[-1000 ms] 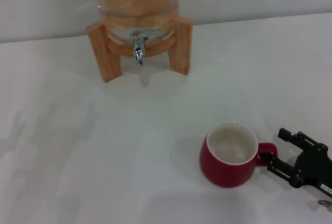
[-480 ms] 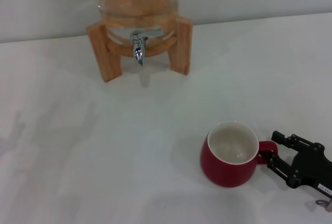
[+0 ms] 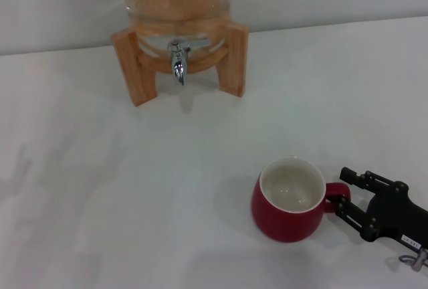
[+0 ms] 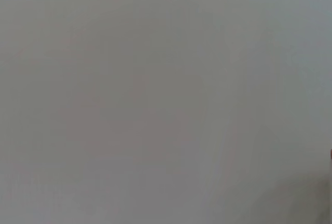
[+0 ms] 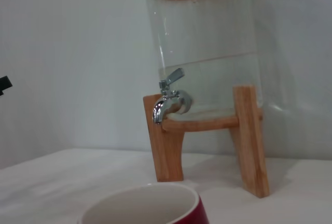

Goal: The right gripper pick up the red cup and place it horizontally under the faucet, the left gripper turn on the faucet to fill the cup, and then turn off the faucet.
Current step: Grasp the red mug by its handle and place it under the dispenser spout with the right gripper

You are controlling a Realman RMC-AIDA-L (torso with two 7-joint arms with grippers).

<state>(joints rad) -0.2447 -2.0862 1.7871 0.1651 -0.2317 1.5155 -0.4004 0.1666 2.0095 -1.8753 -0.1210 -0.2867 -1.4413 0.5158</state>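
Grasp stage: nothing filled yet.
The right gripper (image 3: 342,201), black fingers spread narrowly around the handle of the squat dark-red ceramic mug (image 3: 287,199), hasn't lifted it; the chrome faucet (image 3: 177,62) stands untouched, well apart.

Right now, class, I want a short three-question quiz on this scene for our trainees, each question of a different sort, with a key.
1. True or false: the red cup stands directly under the faucet.
2. The right gripper is at the cup's: A) rim B) handle C) far side.
3. Fill in: the glass dispenser sits on a ____ stand.

Key: 1 false, the cup stands well apart, nearer the robot on the table. 2 B, fingers either side of the handle. 3 wooden. The left gripper is out of view.
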